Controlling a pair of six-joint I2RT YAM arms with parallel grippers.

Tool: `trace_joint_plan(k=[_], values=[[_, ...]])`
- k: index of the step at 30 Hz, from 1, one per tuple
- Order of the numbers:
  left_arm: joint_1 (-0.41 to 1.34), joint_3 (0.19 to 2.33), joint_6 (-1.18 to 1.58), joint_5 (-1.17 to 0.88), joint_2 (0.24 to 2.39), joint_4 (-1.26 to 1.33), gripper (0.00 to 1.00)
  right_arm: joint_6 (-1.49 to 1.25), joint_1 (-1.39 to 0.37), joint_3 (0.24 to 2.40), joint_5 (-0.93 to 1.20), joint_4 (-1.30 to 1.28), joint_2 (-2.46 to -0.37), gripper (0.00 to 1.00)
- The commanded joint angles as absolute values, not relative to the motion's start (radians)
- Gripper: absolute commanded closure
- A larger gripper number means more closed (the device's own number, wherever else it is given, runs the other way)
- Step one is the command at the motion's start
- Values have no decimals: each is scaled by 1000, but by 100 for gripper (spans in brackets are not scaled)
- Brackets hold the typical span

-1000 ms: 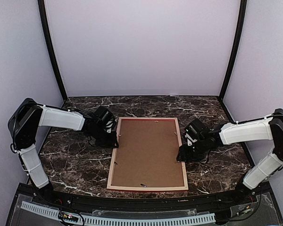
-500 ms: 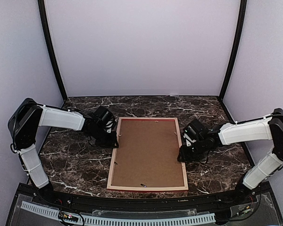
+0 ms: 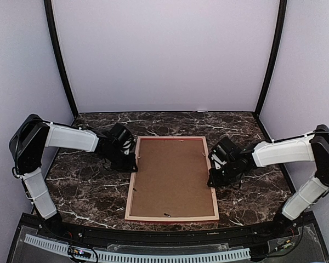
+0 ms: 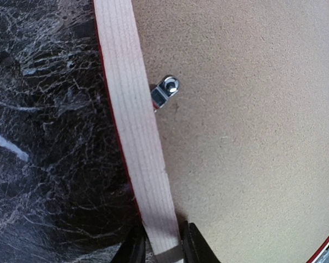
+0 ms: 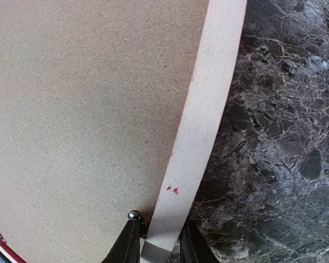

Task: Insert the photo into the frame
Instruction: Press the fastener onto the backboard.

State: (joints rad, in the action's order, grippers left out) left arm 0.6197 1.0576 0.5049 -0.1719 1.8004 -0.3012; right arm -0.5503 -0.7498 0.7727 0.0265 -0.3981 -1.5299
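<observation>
Near the middle of the table (image 3: pixel 82 189), the frame (image 3: pixel 171 218) is being clamped on its long rails by left jaws and right jaws; level, matched lifting is being advised.

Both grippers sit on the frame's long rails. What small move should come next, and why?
Probably lift both sides together, evenly: the left gripper and right gripper each pinch a rail of the frame, which lies back up and flat.

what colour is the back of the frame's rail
Pale wood, with a thin red edge showing on the frame; clearest in the left wrist view.
</observation>
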Motion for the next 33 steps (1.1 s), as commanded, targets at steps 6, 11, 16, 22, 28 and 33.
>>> trace_joint_plan(k=[6, 11, 16, 22, 28, 33], values=[[624, 1033, 483, -178, 1787, -333, 75, -497, -719, 796, 89, -366, -1588, 74], [624, 1022, 497, -180, 1776, -320, 75, -525, -691, 802, 137, -341, -1585, 57], [624, 1017, 503, -185, 1767, -315, 75, -559, -637, 819, 170, -321, -1605, 53], [624, 1006, 513, -197, 1749, -304, 70, -546, -621, 857, 182, -322, -1661, 63], [624, 993, 495, -199, 1696, -287, 41, -443, -614, 956, 21, -405, -1747, 83], [623, 1023, 422, -144, 1628, -327, 14, -313, -578, 1038, 5, -429, -1804, 90]])
